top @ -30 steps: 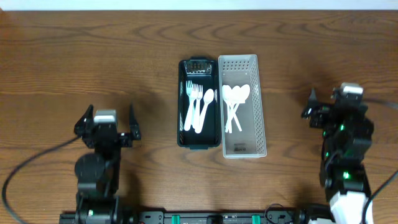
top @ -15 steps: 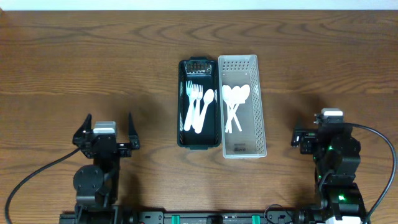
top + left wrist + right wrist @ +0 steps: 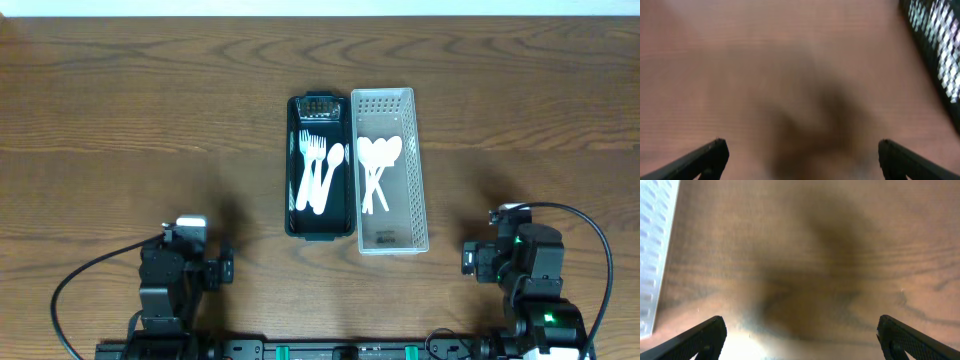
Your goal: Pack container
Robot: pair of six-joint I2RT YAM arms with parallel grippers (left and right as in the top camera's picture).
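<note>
A black tray (image 3: pixel 294 180) in the table's middle holds white forks and a white spoon (image 3: pixel 314 170). Touching its right side, a clear perforated bin (image 3: pixel 420 190) holds white spoons (image 3: pixel 377 165). My left gripper (image 3: pixel 186 262) is low at the front left, open and empty; its wrist view shows both fingertips (image 3: pixel 800 157) wide apart over bare wood, with the black tray's edge (image 3: pixel 935 45) at top right. My right gripper (image 3: pixel 505 255) is low at the front right, open and empty (image 3: pixel 800 335), with the clear bin's wall (image 3: pixel 655 250) at the left edge.
The wooden table (image 3: pixel 150 110) spreads around the two containers. Black cables (image 3: pixel 80 285) loop by each arm base at the front edge.
Both arms have drawn back toward the front edge and folded low. The containers and cutlery have not moved.
</note>
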